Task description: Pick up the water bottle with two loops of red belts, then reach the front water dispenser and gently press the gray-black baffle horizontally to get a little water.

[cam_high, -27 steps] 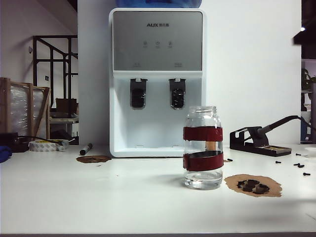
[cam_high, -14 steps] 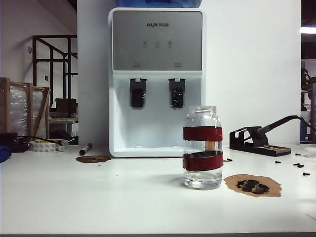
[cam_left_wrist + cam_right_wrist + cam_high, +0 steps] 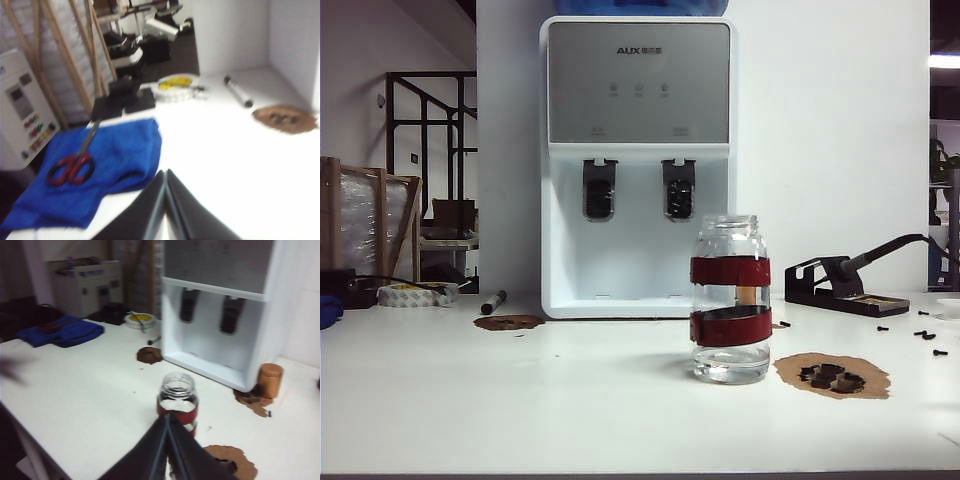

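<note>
The water bottle (image 3: 731,300), a clear jar with two dark-red bands, stands upright on the white table in front of the water dispenser (image 3: 638,160). The gray-black baffle (image 3: 679,190) hangs under the right-hand tap. Neither arm shows in the exterior view. In the right wrist view my right gripper (image 3: 169,414) is shut and empty, its tips still well away from the bottle (image 3: 176,400), with the dispenser (image 3: 220,315) and baffle (image 3: 229,315) beyond. My left gripper (image 3: 166,171) is shut and empty above the table beside a blue cloth (image 3: 100,170), far from the bottle.
Red-handled scissors (image 3: 72,167) lie on the cloth. A copper cylinder (image 3: 270,380) stands right of the dispenser. A soldering stand (image 3: 845,285), a brown patch with dark pieces (image 3: 832,375), loose screws, a tape roll (image 3: 415,293) and a marker (image 3: 493,301) share the table.
</note>
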`<state>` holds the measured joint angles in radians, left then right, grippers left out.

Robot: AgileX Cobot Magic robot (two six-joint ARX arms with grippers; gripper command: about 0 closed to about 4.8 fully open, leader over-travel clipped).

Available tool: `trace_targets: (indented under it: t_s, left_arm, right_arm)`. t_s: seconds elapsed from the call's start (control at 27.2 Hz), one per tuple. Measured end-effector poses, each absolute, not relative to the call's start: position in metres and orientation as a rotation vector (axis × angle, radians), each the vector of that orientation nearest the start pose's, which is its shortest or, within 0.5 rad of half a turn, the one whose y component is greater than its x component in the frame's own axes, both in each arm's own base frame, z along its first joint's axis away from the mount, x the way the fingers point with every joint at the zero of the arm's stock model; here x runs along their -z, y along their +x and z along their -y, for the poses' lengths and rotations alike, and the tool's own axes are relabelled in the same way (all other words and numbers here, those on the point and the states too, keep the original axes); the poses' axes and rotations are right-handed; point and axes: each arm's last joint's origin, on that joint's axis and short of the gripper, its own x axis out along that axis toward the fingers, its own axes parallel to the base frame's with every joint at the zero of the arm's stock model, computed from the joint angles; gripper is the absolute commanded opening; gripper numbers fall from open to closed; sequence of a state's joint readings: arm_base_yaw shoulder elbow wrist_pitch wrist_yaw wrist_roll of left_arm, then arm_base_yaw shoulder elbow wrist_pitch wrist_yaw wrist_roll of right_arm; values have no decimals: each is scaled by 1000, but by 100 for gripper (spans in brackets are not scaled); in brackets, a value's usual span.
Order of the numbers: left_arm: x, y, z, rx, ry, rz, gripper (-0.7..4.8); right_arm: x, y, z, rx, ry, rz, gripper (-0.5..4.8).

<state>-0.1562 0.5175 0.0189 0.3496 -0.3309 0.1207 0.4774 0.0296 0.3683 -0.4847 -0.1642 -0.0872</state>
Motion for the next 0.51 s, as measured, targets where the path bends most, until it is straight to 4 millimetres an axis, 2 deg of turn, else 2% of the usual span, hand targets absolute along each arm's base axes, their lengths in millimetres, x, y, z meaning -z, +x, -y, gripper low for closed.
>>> trace_targets:
  t_s: [0.29, 0.51]
  left_arm:
    - [-152, 128, -5, -210, 138, -159, -1]
    - [-140, 126, -7, -208, 149, -288, -1]
  right_arm:
    - [-233, 53, -33, -664, -112, -144, -4]
    - [-233, 53, -33, -664, -112, -144, -1]
